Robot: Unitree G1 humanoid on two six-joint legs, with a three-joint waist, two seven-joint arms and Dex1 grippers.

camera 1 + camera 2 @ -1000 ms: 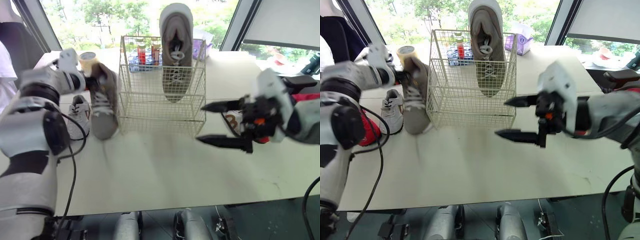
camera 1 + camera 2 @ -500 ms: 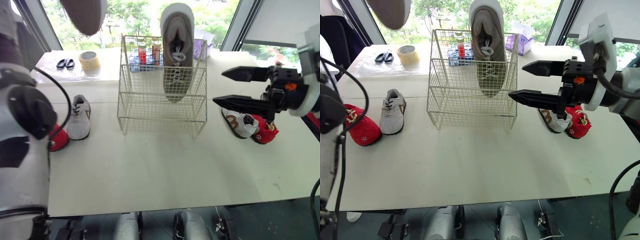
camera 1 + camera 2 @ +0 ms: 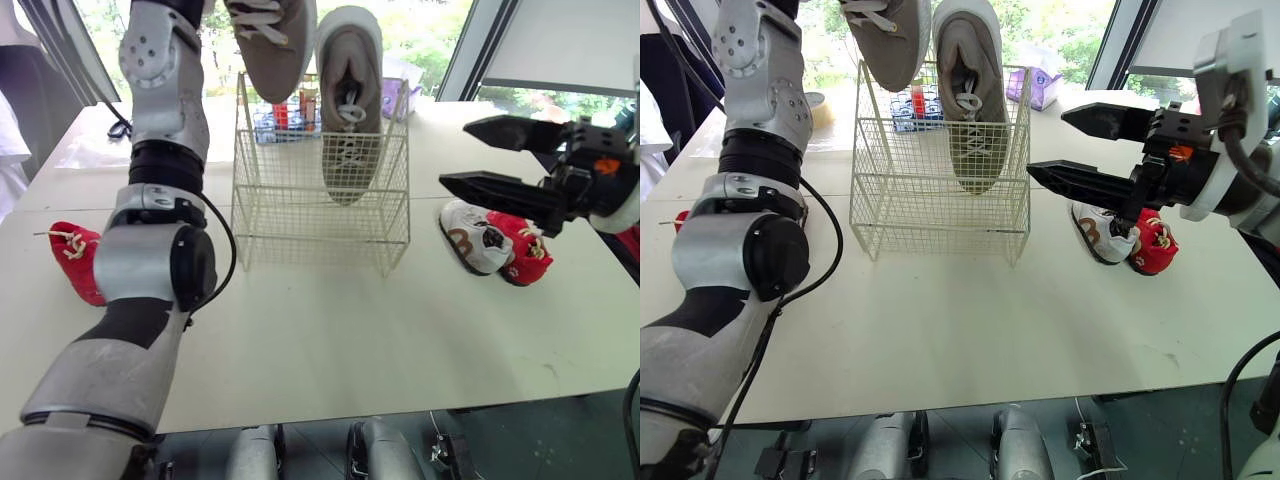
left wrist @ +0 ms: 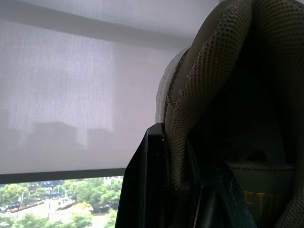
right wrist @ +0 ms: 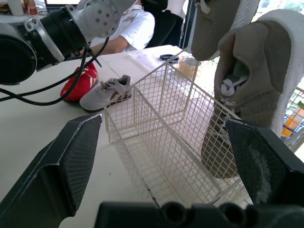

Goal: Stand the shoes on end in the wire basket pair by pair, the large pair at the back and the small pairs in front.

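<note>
Large shoe point(image 3: 268, 45), pinched at its collar by the left gripper point(image 4: 183, 161), was hung above the wire basket point(image 3: 320, 200), at nine o'clock of its mate point(image 3: 348, 110), for pairing; the right gripper point(image 3: 455, 153) was held spread and empty.

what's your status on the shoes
Left gripper shut on second grey shoe above wire basket. Right gripper open. First grey shoe standing inside. Small shoes not yet loaded.

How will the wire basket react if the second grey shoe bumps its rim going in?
Probably slides: the wire basket is thin open mesh, likely light, apparently sitting loose on the smooth table. It may also tip, since the standing grey shoe rises well above the rim. The second grey shoe looks bulky enough to shove it.
</note>
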